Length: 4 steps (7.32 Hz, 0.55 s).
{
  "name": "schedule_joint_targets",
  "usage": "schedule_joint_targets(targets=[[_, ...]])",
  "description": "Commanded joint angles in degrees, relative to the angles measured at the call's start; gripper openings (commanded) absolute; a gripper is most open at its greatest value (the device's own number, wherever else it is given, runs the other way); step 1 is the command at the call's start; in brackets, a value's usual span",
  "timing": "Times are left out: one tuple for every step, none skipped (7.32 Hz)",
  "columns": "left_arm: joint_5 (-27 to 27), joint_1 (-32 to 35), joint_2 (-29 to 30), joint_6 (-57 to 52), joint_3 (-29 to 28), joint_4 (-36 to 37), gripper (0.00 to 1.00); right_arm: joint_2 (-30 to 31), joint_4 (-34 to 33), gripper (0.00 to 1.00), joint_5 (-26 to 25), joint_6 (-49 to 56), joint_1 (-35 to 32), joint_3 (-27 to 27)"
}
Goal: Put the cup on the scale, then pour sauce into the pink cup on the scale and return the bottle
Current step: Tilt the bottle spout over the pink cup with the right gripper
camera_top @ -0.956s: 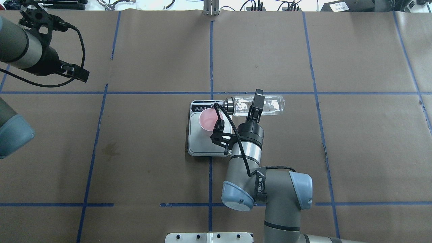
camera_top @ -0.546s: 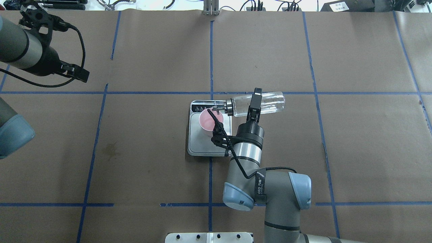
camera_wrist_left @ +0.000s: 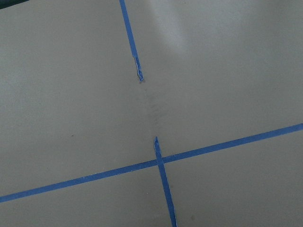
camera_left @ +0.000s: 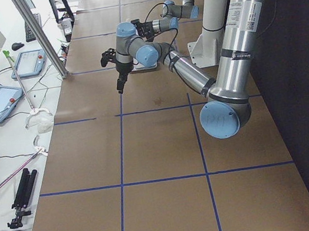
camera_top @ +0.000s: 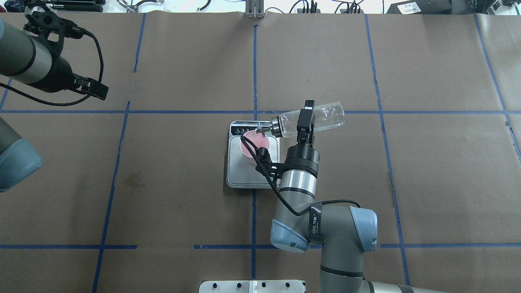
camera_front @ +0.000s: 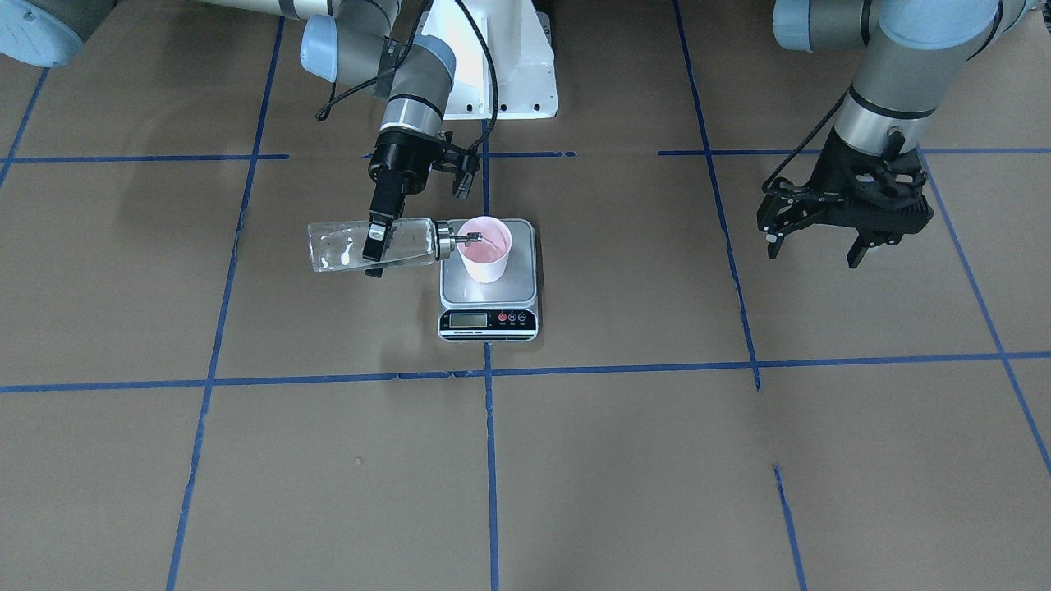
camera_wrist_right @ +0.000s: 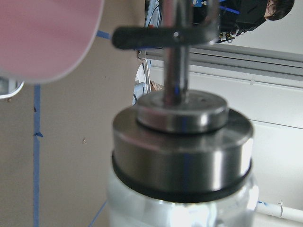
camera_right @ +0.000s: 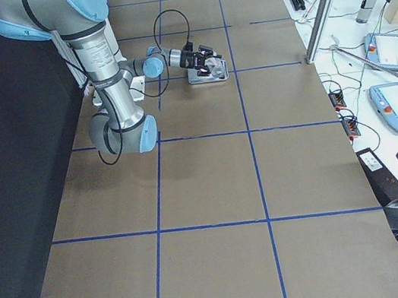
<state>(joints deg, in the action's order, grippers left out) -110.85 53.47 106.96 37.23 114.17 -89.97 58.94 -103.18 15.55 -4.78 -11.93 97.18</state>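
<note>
The pink cup [camera_front: 486,246] stands on the silver platform of the scale [camera_front: 488,320]; both also show in the overhead view, the cup [camera_top: 252,146] and the scale [camera_top: 244,175]. My right gripper [camera_front: 374,246] is shut on the clear glass bottle [camera_front: 410,242], which lies almost level beside the scale. Its metal spout [camera_front: 468,239] reaches over the cup's rim. In the overhead view the gripper [camera_top: 305,122] clamps the bottle [camera_top: 325,117] at mid-body. The right wrist view shows the cap [camera_wrist_right: 182,151] and the cup [camera_wrist_right: 42,38] close up. The clear sauce is hard to make out. My left gripper [camera_front: 813,250] is open, empty and far off.
Brown paper with a blue tape grid covers the table [camera_top: 407,183]. The left arm [camera_top: 24,61] hangs over the far left corner. The robot's white base plate [camera_front: 501,74] is behind the scale. The left wrist view shows only paper and tape [camera_wrist_left: 161,165].
The right gripper has rotated the bottle so that its base end swung up and away. The spout came out from behind the cable and now points into the cup. The left arm stayed still.
</note>
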Motion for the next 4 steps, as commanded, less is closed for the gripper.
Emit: schedule_joint_targets(targets=[[-0.1, 0.0, 0.0, 0.0, 0.0, 0.1, 0.99, 0.1, 0.0, 0.0, -1.2, 3.0, -0.2, 0.5], [-0.1, 0.0, 0.0, 0.0, 0.0, 0.0, 0.99, 0.7, 0.0, 0.0, -1.9, 6.0, -0.3, 2.0], [-0.2, 0.0, 0.0, 0.0, 0.0, 0.1, 0.99, 2.2, 0.0, 0.0, -1.8, 8.3, -0.2, 4.5], [-0.2, 0.0, 0.0, 0.0, 0.0, 0.1, 0.99, 2.7, 0.0, 0.0, -1.8, 9.1, -0.2, 5.0]])
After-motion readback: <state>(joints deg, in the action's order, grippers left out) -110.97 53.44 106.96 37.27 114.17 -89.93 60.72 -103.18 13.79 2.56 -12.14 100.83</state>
